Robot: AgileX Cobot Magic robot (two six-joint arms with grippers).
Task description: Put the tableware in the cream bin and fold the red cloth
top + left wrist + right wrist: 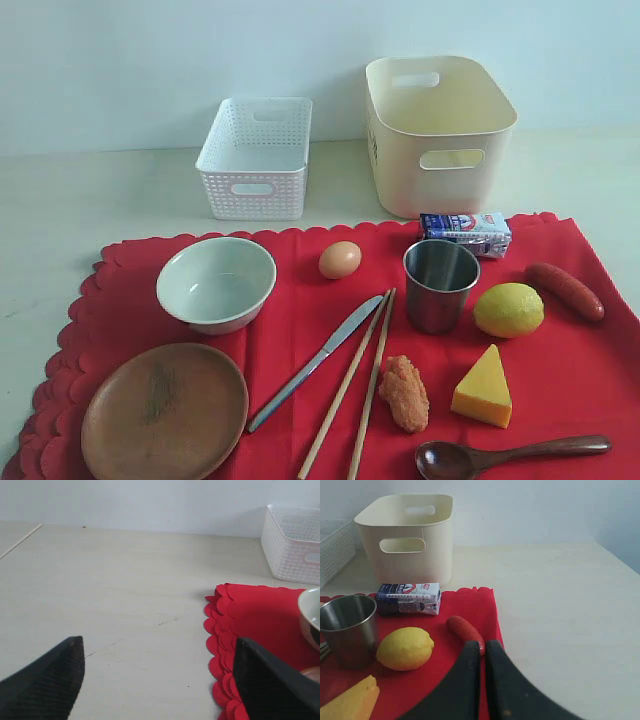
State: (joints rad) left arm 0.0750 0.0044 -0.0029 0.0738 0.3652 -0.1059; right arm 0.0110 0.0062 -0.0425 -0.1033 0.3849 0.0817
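Left wrist view: edge of red cloth (260, 615) beside wide-apart left claw (157, 647)

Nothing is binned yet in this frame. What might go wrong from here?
1. The white basket stands beside the cream bin; tableware may land in the wrong one.
2. The knife and chopsticks lie flat and close together, so a grasp may slip or take both.
3. The egg may roll if the red cloth is tugged.
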